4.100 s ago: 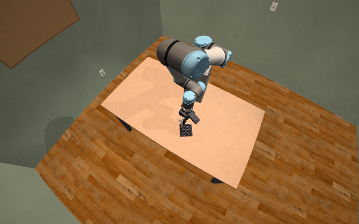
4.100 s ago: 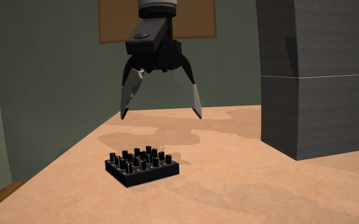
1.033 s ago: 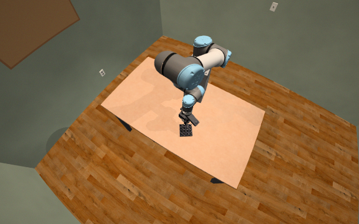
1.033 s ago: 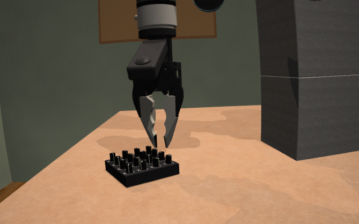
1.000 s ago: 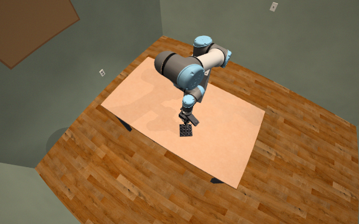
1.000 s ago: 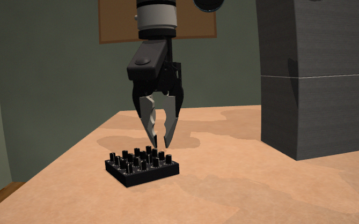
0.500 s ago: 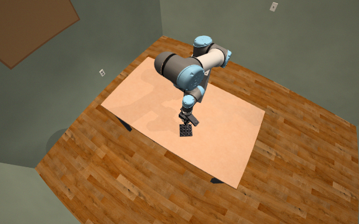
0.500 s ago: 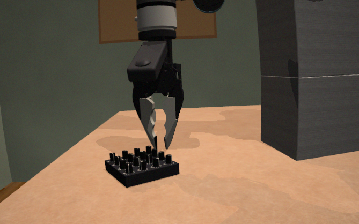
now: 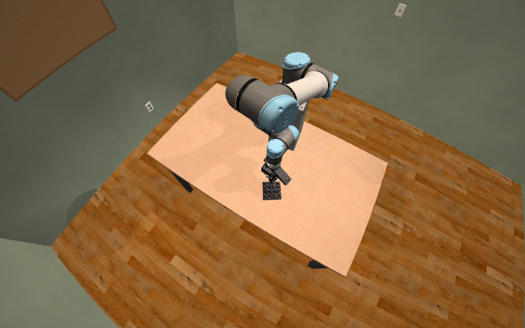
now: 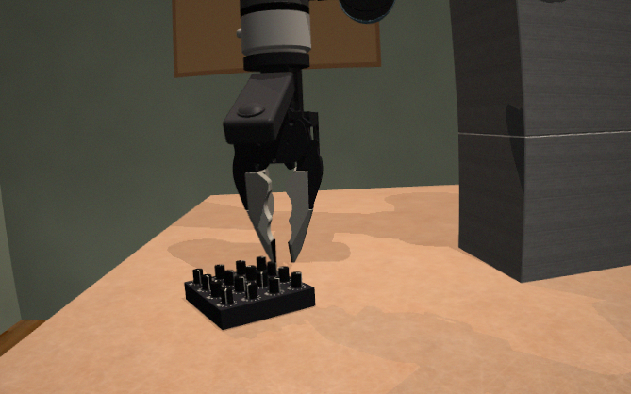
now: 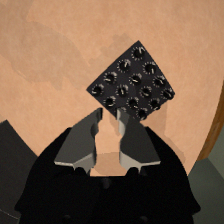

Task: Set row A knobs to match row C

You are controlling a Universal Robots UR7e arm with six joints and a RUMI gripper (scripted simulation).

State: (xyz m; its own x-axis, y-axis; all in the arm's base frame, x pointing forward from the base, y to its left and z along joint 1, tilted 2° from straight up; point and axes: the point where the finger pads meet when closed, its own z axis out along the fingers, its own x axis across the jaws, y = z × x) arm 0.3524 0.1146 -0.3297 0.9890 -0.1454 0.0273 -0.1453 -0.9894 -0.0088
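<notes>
The black knob box [image 9: 271, 198] [image 10: 268, 309] [image 11: 130, 72] lies flat on the table, with several black knobs in a grid. The knobs have white pointer lines at differing angles, too small to read reliably against their marks. The socket cannot be made out, so I cannot tell which row is A. My gripper [image 9: 271, 180] [image 10: 283, 259] [image 11: 109, 108] points down with a narrow gap between its jaws and nothing in it. The tips are just above knob height, at the box's edge nearest the arm. In the wrist view the right jaw covers part of that edge.
The light table [image 9: 337, 227] [image 10: 406, 352] [image 11: 45, 55] carries the box. A tall dark grey pedestal [image 10: 572, 205] stands at the right in the exterior view. The wooden floor [image 9: 439, 244] lies beyond the table's edges.
</notes>
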